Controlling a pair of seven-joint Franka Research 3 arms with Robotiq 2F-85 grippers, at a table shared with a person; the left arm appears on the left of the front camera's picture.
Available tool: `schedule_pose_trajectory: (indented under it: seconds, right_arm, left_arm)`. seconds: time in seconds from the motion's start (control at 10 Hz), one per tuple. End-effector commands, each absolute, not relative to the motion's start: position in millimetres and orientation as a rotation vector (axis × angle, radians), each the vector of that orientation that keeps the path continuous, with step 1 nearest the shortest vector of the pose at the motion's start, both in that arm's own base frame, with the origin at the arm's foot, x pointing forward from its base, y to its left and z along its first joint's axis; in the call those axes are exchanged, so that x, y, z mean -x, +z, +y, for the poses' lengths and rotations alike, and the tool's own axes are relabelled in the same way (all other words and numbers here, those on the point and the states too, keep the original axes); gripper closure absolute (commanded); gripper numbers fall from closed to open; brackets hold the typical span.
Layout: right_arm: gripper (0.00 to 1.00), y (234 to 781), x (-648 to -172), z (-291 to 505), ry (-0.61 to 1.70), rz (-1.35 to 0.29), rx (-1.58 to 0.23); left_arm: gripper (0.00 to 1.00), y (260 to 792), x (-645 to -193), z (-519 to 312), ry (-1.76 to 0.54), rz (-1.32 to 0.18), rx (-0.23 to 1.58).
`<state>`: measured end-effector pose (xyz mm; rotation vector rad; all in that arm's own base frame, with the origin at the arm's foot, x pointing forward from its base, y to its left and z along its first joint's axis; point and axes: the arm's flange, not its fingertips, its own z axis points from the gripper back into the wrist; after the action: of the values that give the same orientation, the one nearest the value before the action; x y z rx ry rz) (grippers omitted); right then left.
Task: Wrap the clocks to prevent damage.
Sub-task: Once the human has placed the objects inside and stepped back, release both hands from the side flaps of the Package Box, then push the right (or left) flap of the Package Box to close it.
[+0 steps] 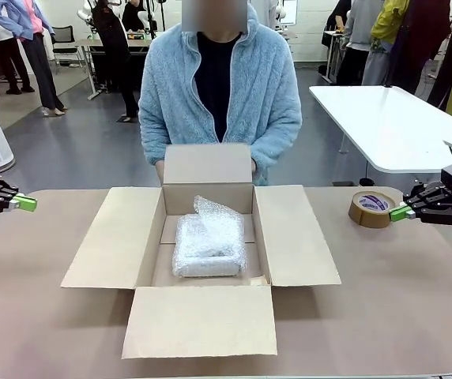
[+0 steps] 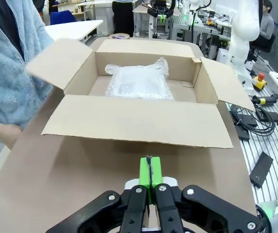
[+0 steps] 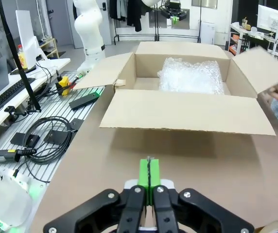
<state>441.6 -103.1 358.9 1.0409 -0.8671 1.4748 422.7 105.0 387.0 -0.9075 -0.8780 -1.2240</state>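
Black-and-green grippers shut, empty, my left gripper and right gripper at side edges of table; lumpy whitish bubble-wrapped clocks bundle in brown cardboard box: wrapping seems done, flaps next.

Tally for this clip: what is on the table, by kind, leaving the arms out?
Cardboard box: 1
Bubble-wrap bundle: 1
Brown tape roll: 1
Total: 3
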Motion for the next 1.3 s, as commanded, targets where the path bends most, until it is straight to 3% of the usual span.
schedule_pose_trajectory:
  seconds: [0.0, 1.2]
  right_arm:
    - [0.99, 358.9, -440.5, -102.8, 1.473, -0.868, -1.046]
    - [0.99, 358.9, -440.5, -102.8, 1.473, -0.868, -1.046]
  left_arm:
    - [1.0, 387.7, -420.2, 104.4, -1.221, -0.884, 0.9]
    - [1.0, 387.7, -420.2, 104.4, -1.221, -0.884, 0.9]
